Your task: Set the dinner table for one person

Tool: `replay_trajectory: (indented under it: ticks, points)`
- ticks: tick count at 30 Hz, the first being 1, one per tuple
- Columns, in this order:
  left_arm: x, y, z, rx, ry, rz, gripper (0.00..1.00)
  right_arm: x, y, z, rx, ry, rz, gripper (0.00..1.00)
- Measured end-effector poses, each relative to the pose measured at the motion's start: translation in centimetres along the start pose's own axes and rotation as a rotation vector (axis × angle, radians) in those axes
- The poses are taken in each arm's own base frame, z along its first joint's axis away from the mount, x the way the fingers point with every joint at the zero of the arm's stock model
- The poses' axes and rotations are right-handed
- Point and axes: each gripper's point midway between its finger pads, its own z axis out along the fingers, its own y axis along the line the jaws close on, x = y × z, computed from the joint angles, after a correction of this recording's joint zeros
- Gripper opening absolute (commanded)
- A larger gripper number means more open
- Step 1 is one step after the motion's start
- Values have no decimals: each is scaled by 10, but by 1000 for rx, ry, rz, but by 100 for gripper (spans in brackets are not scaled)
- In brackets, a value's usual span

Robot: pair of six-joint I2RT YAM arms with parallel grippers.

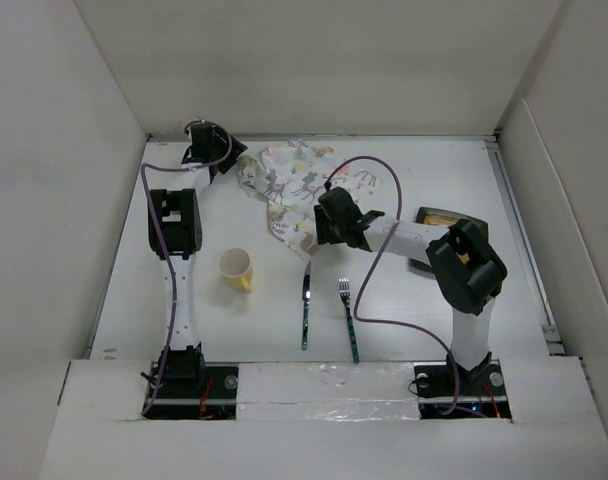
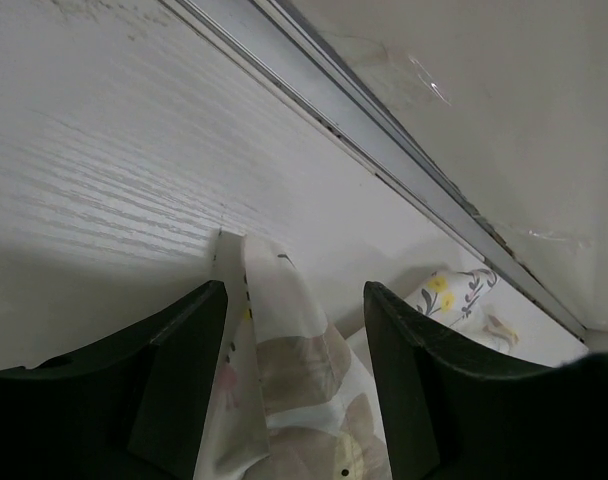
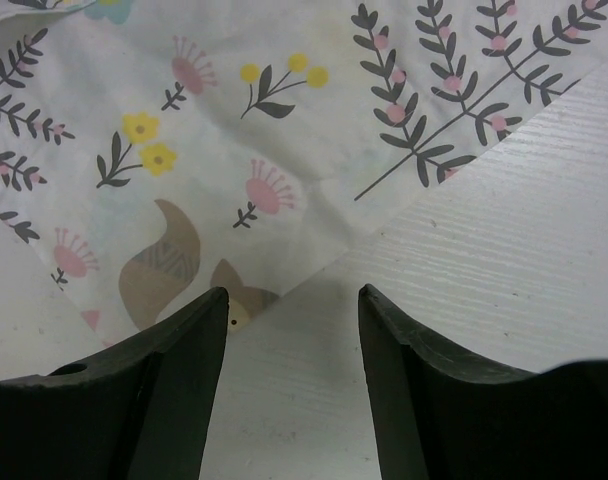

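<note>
On dinner table (image 1: 434,170), mug (image 1: 236,269) left of knife (image 1: 306,310)

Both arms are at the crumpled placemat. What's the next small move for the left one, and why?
Probably close the left gripper on the placemat. Its fingers stand open with a raised fold of the cloth's edge between them, so a grip looks available there. The mat lies bunched rather than flat, and the right gripper is open over its near edge, so pinching this side first seems sensible before any spreading.
</note>
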Motion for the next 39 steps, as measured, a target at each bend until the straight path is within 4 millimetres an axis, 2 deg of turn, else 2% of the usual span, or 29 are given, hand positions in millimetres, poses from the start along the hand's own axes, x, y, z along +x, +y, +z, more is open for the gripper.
replay_trajectory:
  ticks: [3, 6, 7, 9, 10, 11, 13, 14, 16, 17, 20, 23, 28, 29, 32, 36, 39]
  points:
    - [3, -3, 1, 12, 11, -14, 48, 0, -3, 2, -1, 4, 7, 61]
    - [5, -5, 1, 21, 12, -28, 37, -1, -5, 3, -6, 9, 13, 60]
    - [6, -5, 1, 22, 14, -34, 28, -1, -5, 3, -8, 10, 14, 59]
    - [7, -5, 2, 24, 14, -48, 16, -1, -7, 4, -7, 13, 17, 58]
    - [8, -4, 2, 24, 14, -52, 4, 0, -7, 5, -8, 16, 19, 56]
    - [8, -4, 2, 24, 14, -58, 0, 0, -9, 7, -6, 19, 22, 49]
    - [7, -3, 3, 26, 5, -59, 0, 4, -10, 10, -11, 33, 24, 43]
    - [7, -3, 3, 25, 4, -58, 0, 7, -11, 12, -12, 41, 27, 34]
    - [8, 4, 3, 11, -10, -51, 0, 10, -12, 16, -15, 54, 34, 25]
    - [11, 9, 1, -5, -9, -48, 0, 8, -11, 18, -23, 50, 40, 15]
    - [14, 19, -10, -48, -15, -30, 0, 0, -9, 25, -43, 39, 63, 1]
    - [5, 11, -33, -59, -47, -5, 0, -9, -9, 32, -47, 30, 81, 0]
    - [-37, -39, -89, 7, -169, 58, 0, -33, -12, 35, -48, -11, 107, 0]
    - [-47, -50, -100, 25, -199, 71, 0, -37, -13, 35, -48, -19, 111, 23]
    - [-69, -78, -135, 71, -280, 107, 0, -39, -18, 35, -36, -20, 118, 64]
    - [-82, -94, -163, 93, -334, 136, 0, -32, -22, 35, -22, 5, 110, 68]
    - [-79, -89, -172, 75, -343, 147, 0, -28, -21, 34, -22, 15, 106, 66]
